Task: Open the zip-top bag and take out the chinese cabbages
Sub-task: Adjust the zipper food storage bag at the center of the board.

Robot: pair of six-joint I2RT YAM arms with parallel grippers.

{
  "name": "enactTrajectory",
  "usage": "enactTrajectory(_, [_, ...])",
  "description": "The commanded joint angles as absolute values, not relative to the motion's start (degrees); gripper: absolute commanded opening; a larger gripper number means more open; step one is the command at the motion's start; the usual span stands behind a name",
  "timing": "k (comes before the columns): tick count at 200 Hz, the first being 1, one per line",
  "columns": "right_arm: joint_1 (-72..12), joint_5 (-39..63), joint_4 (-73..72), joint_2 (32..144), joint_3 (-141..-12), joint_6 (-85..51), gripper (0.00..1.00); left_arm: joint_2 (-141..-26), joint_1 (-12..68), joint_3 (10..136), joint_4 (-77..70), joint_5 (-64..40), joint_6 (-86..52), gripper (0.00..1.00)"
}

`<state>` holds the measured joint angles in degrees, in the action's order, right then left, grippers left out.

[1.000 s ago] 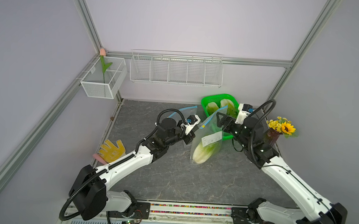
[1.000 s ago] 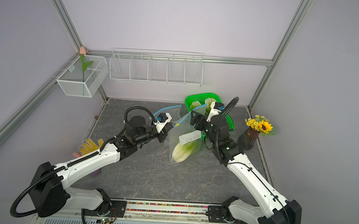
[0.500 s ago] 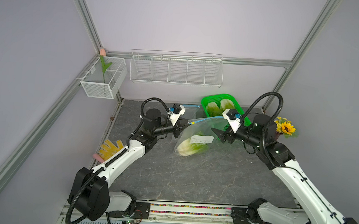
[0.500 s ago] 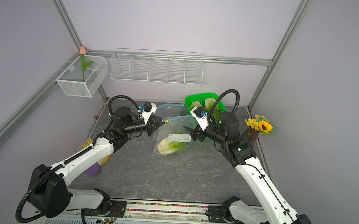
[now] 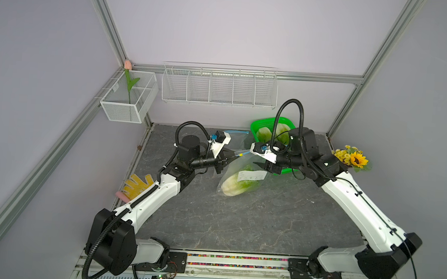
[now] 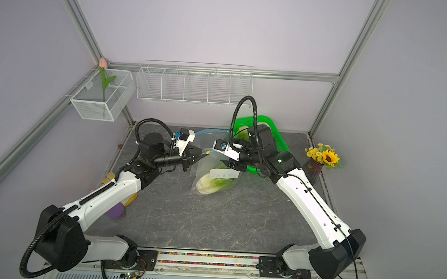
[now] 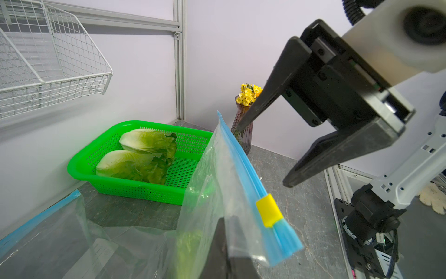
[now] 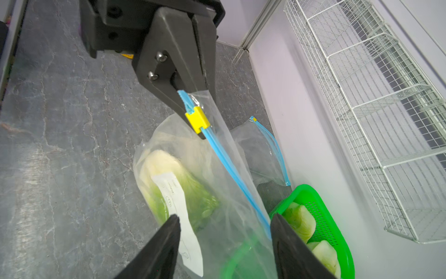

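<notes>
left fingers (image 8: 169, 79) pinch the zip-top bag (image 8: 226, 188) corner.

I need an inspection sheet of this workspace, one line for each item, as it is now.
Surface: grey marbled table, nothing spilled seen.
Job's things: bag holds one cabbage, lower end on the table; two cabbages lie in basket.
Clutter: empty bag by back wall; glove; flower vase; purple thing, unclear.
Grippers: left gripper shut on bag's zip corner, by the slider; right gripper open, jaws astride bag.
Cables: black hoses loop above both wrists.
Surroundings: wire shelf; mesh box with tulip.
</notes>
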<state>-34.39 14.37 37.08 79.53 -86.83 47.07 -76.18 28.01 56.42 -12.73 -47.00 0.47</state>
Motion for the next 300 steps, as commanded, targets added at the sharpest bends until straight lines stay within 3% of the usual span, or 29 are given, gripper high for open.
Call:
enactTrajectory(1, [-34.8, 13.2, 37.5, 81.2, -89.2, 50.8, 0.61, -75.3, 27.8, 57.6, -12.2, -48.3, 0.4, 0.00])
enactTrajectory(15, [-34.7, 14.2, 37.7, 82.5, -90.4, 50.9, 0.57, -75.3, 27.8, 57.4, -12.1, -48.4, 0.5, 0.00])
enactTrajectory(87, [-34.4, 16.6, 41.0, 84.1, -91.6, 51.3, 0.16, -74.1, 27.8, 56.1, -12.0, -47.2, 1.5, 0.00])
enactTrajectory(137, [-33.3, 16.7, 41.1, 84.3, -91.8, 50.1, 0.08, -72.5, 27.8, 54.1, -13.7, -45.8, 3.8, 0.04])
enactTrajectory(145, [-33.3, 17.1, 41.3, 84.3, -92.0, 50.0, 0.07, -72.4, 27.9, 54.0, -13.7, -46.2, 4.7, 0.09])
enactTrajectory(168, [-33.0, 18.1, 41.7, 84.1, -92.2, 49.1, 0.07, -72.5, 27.9, 54.4, -12.9, -46.9, 6.3, 0.39])
enactTrajectory(187, [-32.6, 18.9, 42.9, 83.9, -92.7, 48.7, 0.07, -71.8, 28.3, 55.1, -11.3, -46.4, 7.6, 0.44])
enactTrajectory(207, [-32.5, 19.2, 44.4, 84.2, -93.4, 48.2, 0.07, -70.7, 29.2, 56.7, -7.2, -44.9, 10.8, 0.42])
enactTrajectory(300, [-32.6, 20.1, 44.4, 84.2, -93.5, 47.6, 0.07, -72.2, 31.0, 60.2, -4.4, -44.5, 11.4, 0.01])
